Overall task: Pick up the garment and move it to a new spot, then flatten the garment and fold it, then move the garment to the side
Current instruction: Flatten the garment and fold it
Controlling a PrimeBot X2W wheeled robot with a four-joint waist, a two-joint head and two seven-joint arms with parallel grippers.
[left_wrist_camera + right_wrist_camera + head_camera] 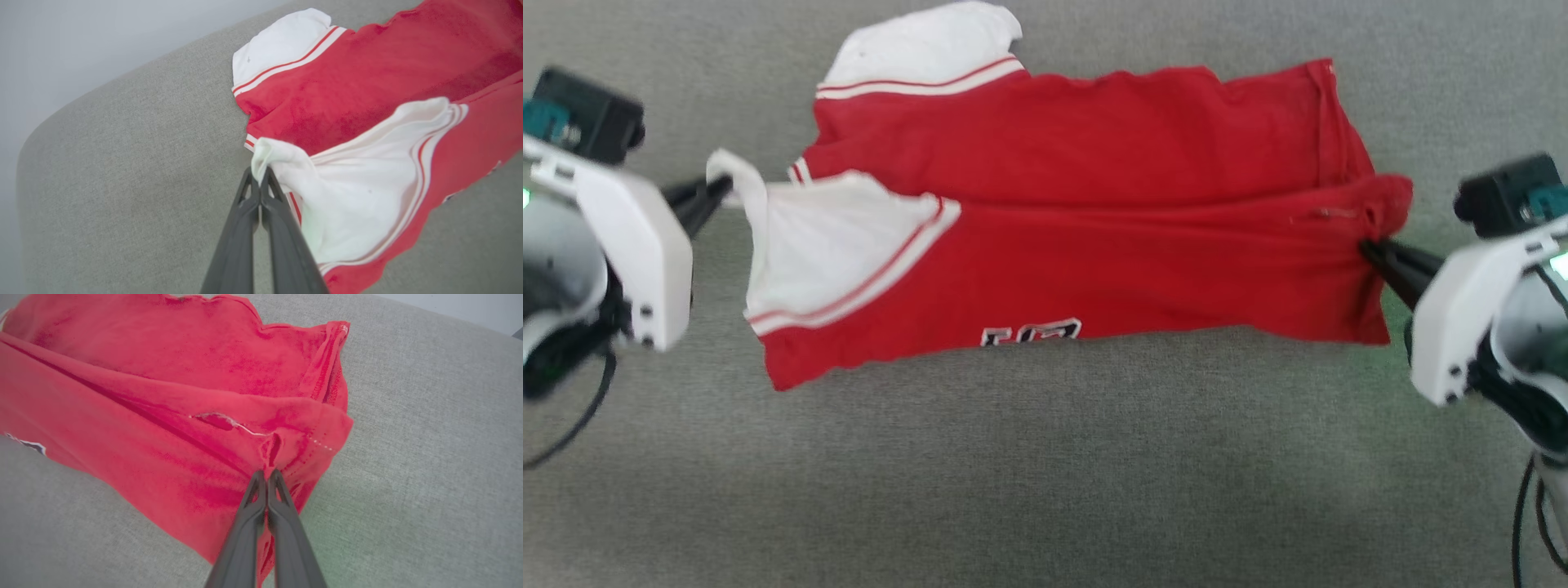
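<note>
With my left gripper [719, 189] pinching the white sleeve [809, 245] at frame left and my right gripper [1368, 249] pinching the red jersey [1094, 245] by its hem [1390, 204] at frame right, I'd move both level and taut.

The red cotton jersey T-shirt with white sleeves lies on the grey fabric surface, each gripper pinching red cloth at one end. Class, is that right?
Not quite. The left gripper pinches a white sleeve, not red cloth, as the left wrist view shows. The right gripper does pinch red cloth, and the red cotton jersey T-shirt lies on the grey fabric surface.
</note>
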